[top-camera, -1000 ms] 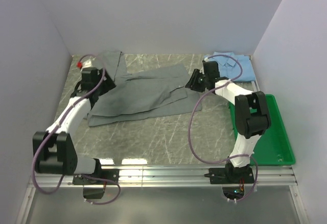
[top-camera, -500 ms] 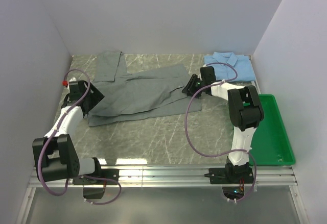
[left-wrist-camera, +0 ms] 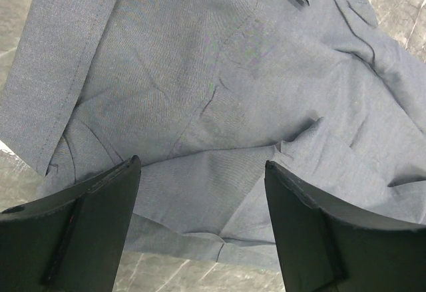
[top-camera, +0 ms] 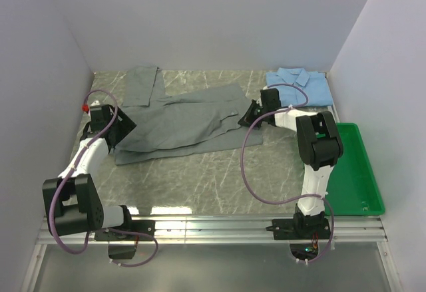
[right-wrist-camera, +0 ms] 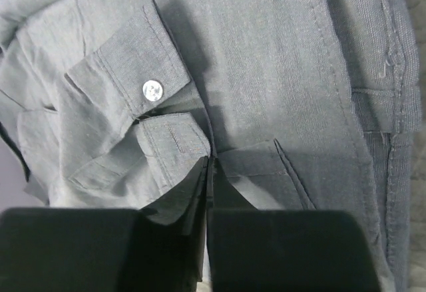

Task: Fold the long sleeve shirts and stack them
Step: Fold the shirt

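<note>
The grey shirt [top-camera: 186, 119] lies spread and creased across the middle of the table, one sleeve reaching to the back left. The light blue shirt [top-camera: 299, 86] lies folded at the back right. My left gripper [top-camera: 114, 129] is open, low over the grey shirt's left hem [left-wrist-camera: 219, 92], with nothing between its wide jaws [left-wrist-camera: 203, 165]. My right gripper [top-camera: 249, 116] is at the grey shirt's right edge. Its jaws [right-wrist-camera: 208, 162] are pressed together on a fold of grey cloth [right-wrist-camera: 279, 72] next to a buttoned cuff [right-wrist-camera: 130, 72].
A green plastic tray [top-camera: 346, 172] lies along the right side by the right arm's base. White walls close in the table at the left, back and right. A metal rail [top-camera: 213, 229] runs along the near edge.
My left gripper has swung left and nearer, to the shirt's left hem. My right gripper has come down slightly leftward onto the shirt's right edge. The left has barely moved in the last half second, while the right has closed its jaws.
</note>
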Controlling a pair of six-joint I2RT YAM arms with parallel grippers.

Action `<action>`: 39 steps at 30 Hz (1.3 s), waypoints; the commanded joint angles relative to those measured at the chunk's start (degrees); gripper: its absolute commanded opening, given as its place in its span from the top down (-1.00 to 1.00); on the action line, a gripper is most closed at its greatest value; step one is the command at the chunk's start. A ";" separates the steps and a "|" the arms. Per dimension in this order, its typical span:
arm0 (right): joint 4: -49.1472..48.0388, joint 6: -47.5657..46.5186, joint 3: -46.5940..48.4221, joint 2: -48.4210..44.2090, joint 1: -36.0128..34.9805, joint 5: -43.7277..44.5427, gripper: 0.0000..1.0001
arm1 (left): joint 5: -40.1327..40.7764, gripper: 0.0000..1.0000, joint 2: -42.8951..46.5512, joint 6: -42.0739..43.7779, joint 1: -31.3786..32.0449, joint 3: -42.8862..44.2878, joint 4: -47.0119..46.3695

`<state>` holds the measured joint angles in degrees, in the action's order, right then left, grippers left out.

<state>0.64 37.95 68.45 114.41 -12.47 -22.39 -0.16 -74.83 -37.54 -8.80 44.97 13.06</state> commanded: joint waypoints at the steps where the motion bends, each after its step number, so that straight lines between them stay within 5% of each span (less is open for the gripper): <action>1: 0.84 -1.39 0.02 -4.62 0.34 -0.29 1.00 | -0.63 -0.61 0.74 0.36 -0.17 0.29 -1.99; 22: 7.00 -3.32 -12.45 -15.71 1.04 9.03 1.00 | -0.01 -0.60 0.82 -0.43 -0.26 0.56 -0.31; 39: 11.83 -6.14 -12.99 -20.46 1.48 14.92 1.00 | 2.10 -0.59 -0.23 -1.57 -0.26 -0.15 1.27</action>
<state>11.25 33.43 54.33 96.29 -11.68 -10.41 1.54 -74.85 -38.22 -8.80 44.97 14.52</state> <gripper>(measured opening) 0.007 0.799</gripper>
